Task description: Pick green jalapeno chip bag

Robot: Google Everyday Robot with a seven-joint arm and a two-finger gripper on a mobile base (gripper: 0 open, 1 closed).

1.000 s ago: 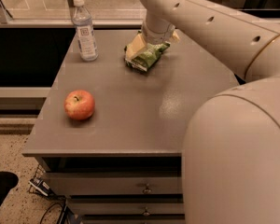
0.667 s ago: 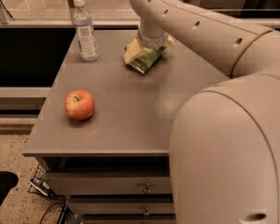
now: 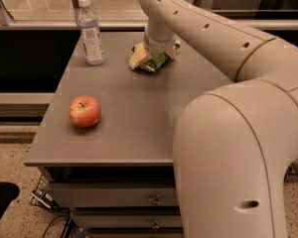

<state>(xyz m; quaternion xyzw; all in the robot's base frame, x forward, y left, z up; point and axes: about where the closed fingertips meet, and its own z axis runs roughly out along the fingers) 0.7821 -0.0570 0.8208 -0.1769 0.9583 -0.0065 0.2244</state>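
Beneath the pincer (image 3: 157, 47), green jalapeno chip bag (image 3: 158, 62)

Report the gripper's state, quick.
Gripper: down on the green jalapeno chip bag at the far side of the table; it is half open and closing; whether it is holding the bag cannot be told.

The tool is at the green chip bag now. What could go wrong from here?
1. The tool sits on the green jalapeno chip bag, near the far edge of the table; a push could slide the bag off.
2. The glossy, wrinkled bag may slip if only a corner is caught.
3. The upright water bottle stands near the bag; a sideways swing might topple it.
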